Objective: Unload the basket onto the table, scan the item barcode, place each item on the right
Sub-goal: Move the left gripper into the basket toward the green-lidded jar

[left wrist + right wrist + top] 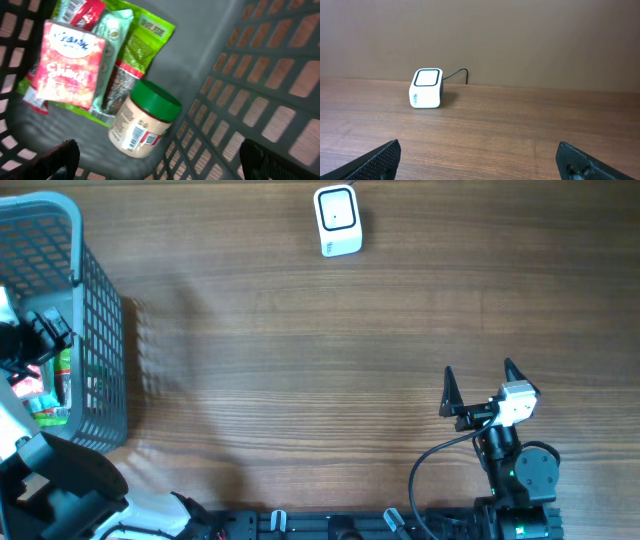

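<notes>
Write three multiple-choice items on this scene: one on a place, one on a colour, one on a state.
1. The jar lies: A in the basket; B outside it; C held aloft.
2. Its lid is: A red; B green; C white.
3. The right gripper is: A open; B shut; C shut on the jar.
Key: 1 A, mesh walls surround it; 2 B, green in the left wrist view; 3 A, fingers apart, nothing between.
</notes>
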